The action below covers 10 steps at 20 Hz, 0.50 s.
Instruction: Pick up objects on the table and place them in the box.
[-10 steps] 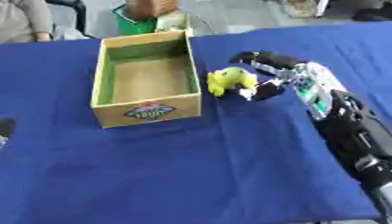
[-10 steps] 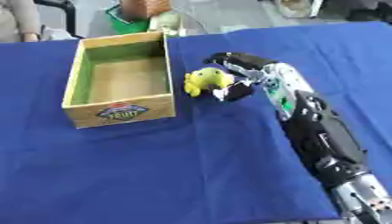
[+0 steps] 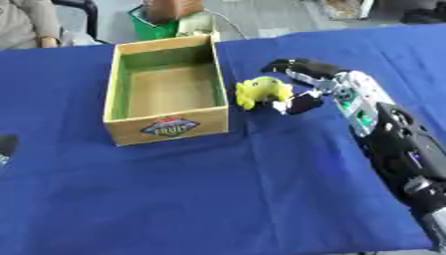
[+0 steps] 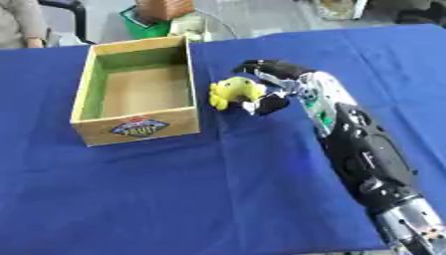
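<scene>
A small yellow toy (image 3: pixel 261 90) lies on the blue cloth just right of the wooden box (image 3: pixel 166 127). The box has a green inner lining, a fruit label on its front wall, and nothing inside that I can see. My right hand (image 3: pixel 335 84) reaches in from the right. Its fingers (image 3: pixel 294 66) are open beyond the far side of the toy and the thumb (image 3: pixel 299 102) is near its right side, not closed on it. The toy rests on the table. A dark part at the left edge looks like my left hand (image 3: pixel 5 145); little of it shows.
The blue tablecloth (image 3: pixel 218 199) spreads wide in front of the box. Beyond the far edge stand a green bin (image 3: pixel 161 27) and a brown object (image 3: pixel 172 7). A seated person shows at the top left, away from the objects.
</scene>
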Tool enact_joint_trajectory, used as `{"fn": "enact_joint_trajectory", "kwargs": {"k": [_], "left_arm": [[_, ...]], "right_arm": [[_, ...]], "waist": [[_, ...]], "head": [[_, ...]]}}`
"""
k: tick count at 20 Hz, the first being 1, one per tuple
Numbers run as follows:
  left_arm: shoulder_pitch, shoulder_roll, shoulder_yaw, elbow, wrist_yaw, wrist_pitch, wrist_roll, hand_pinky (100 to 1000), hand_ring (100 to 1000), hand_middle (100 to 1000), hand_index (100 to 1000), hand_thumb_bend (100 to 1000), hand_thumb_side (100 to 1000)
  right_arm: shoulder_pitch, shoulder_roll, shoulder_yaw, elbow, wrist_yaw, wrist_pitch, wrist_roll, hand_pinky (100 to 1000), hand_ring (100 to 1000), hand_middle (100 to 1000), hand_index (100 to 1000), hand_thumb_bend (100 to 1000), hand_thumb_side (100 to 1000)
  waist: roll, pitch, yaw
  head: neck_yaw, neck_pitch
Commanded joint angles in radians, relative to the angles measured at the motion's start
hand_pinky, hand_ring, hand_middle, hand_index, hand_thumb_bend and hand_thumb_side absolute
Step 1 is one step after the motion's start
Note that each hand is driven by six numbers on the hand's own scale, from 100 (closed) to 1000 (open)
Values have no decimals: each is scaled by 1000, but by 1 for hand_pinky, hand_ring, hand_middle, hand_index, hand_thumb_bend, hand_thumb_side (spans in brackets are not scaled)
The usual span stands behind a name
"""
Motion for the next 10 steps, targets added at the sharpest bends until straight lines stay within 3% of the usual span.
{"fn": "enact_joint_trajectory", "kwargs": {"k": [1, 10], "left_arm": [[-8, 11, 3, -15, 3, -3, -3, 486, 399, 456, 613, 737, 208], [-7, 10, 2, -15, 4, -3, -3, 486, 398, 455, 613, 737, 208]], "right_arm": [[-20, -11, -10, -10, 14, 7, 5, 983, 925, 919, 952, 100, 460], [-18, -4, -13, 24, 49, 16, 20, 979, 917, 904, 854, 100, 436]], "waist": [[0, -13, 1], [1, -12, 4]], "head": [[-3, -12], [-3, -14]]}}
